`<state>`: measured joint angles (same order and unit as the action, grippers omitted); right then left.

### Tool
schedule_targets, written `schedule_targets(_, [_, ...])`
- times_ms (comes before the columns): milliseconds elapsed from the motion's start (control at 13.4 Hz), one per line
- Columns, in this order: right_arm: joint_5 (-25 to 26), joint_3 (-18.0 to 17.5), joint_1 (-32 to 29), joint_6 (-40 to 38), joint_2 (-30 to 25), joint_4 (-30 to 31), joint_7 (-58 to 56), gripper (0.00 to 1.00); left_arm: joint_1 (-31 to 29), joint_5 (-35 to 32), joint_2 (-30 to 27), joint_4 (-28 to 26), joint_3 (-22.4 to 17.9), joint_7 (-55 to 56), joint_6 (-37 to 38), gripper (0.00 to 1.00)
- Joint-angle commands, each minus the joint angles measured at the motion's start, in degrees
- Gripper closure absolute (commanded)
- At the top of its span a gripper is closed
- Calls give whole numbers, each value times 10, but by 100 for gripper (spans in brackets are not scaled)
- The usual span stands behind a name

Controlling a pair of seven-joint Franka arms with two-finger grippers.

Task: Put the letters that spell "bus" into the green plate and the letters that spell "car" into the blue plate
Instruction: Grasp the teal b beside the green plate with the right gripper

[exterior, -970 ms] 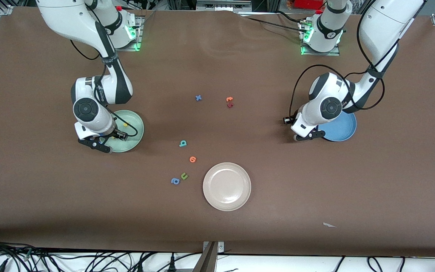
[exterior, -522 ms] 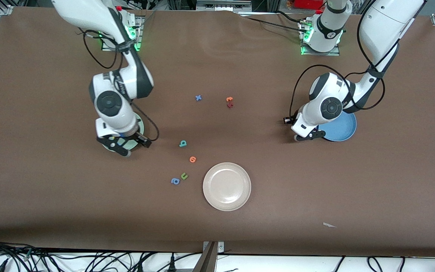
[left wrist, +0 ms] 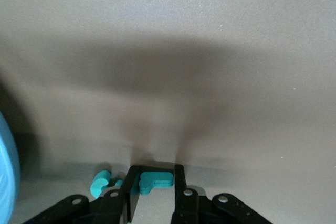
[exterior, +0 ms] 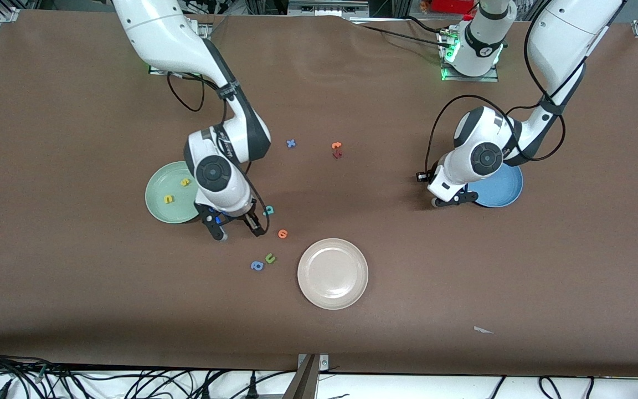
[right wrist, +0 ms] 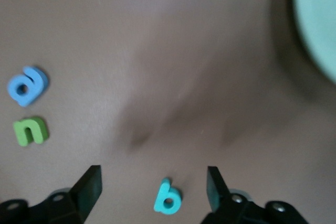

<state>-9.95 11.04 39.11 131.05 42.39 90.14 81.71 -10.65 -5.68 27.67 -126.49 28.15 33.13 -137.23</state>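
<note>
The right gripper (exterior: 237, 230) hangs with fingers spread over the teal b (right wrist: 168, 198), straddling it for a pinch. The b sits at 4 o'clock off the green plate (exterior: 155, 208), which holds the yellow s (exterior: 185, 182) and yellow u (exterior: 169, 199), so the b looks like the 1 letter missing from "bus". The left gripper (exterior: 452, 202), at 8 o'clock off the blue plate (exterior: 513, 191), pinches a teal letter (left wrist: 157, 180) on the table, probably for "car".

Table (exterior: 75, 277): brown covering, matt, faintly grained. Cream plate (exterior: 333, 273), green plate (exterior: 155, 202): smooth, slight sheen, plastic-looking. Teal "b" (right wrist: 168, 199): matt, foam-like. Arm shells: glossy white plastic.
</note>
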Motion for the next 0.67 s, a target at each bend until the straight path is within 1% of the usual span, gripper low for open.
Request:
schedule_targets(0, [-6, 4, 29, -9, 25, -25, 53, 13, -2, -9, 2, -6, 1, 3, -8, 74])
schedule_targets(75, [-9, 3, 31, -11, 25, -24, 55, 16, -2, -9, 3, -6, 1, 3, -8, 76])
schedule_targets(224, [-8, 4, 36, -12, 25, -15, 53, 19, -2, -9, 4, -5, 1, 3, -8, 77])
schedule_targets(373, [-4, 4, 36, -12, 24, -8, 50, 23, -2, -9, 4, -5, 1, 3, -8, 81])
schedule_targets(597, [-3, 5, 37, -12, 24, 1, 49, 27, -5, -9, -6, 3, 1, -1, 1, 80])
